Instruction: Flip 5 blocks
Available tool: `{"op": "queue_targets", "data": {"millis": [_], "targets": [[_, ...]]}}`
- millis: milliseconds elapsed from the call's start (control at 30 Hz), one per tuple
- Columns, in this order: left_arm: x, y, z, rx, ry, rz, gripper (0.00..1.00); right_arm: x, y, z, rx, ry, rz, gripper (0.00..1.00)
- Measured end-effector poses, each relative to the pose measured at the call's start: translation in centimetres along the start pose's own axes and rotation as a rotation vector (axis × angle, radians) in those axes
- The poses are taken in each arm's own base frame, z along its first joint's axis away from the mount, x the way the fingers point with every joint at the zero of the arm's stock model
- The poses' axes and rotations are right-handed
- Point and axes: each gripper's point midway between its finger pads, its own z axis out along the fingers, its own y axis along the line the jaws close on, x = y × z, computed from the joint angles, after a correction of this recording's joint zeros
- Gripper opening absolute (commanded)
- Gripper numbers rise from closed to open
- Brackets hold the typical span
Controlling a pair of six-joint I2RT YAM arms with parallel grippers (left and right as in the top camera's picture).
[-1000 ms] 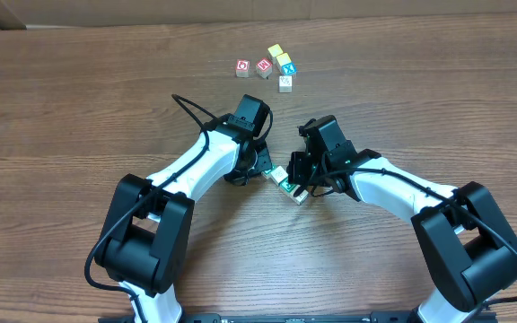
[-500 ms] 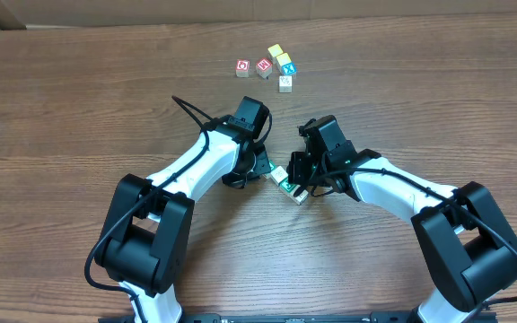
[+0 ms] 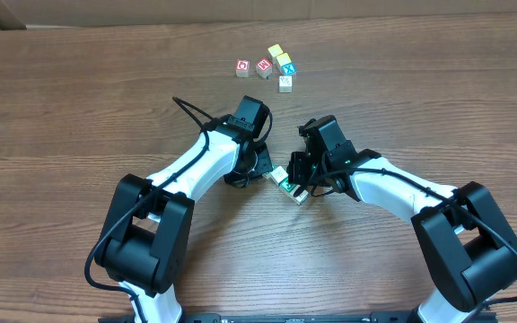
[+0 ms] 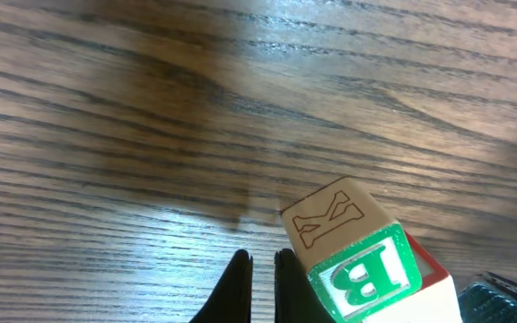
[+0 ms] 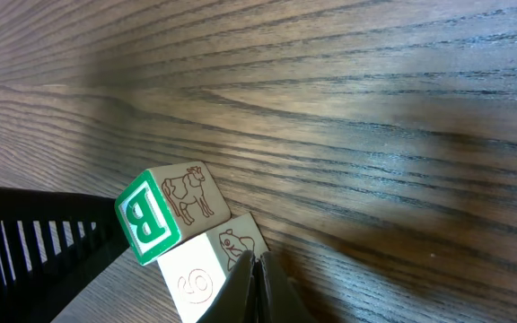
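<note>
My left gripper [image 4: 260, 269] has its fingers pressed together with nothing between them. They sit low in the wrist view, just left of the B block [image 4: 353, 251]. That cube is pale wood and sits tilted. One face carries a bold green B in a green frame, and the face above it has a Y drawn in thin brown outline. Behind it at the lower right, the red-edged corner of a second block [image 4: 431, 269] peeks out.

My right gripper [image 5: 251, 269] is also closed tight and holds nothing. Its tips are at the upper edge of the second block [image 5: 206, 269], but I cannot tell if they touch it. From this side the B block [image 5: 167, 213] shows a brown cow beside the green letter, and it leans on the second block, which has a small animal drawing and a faint round figure.

In the overhead view the pair lies at the middle of the table [image 3: 79, 108], between my two grippers. The other blocks [image 3: 275, 66] are clustered at the upper centre, well apart from me. Two have red faces, two are yellow, one is teal and one is pale.
</note>
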Motion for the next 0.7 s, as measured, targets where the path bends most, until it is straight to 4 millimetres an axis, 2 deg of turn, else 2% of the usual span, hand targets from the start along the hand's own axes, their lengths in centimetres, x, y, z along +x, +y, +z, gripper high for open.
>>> {"op": "queue_targets", "data": {"millis": [433,700], "targets": [[-0.3,-0.6,0.0,0.031,-0.011,0.002,0.04,0.0,0.0,0.0,0.0,0.0,0.0,0.04],[0.1,-1.1,0.0,0.039,0.001,-0.001,0.04,0.0,0.0,0.0,-0.001,0.0,0.0,0.04]]}}
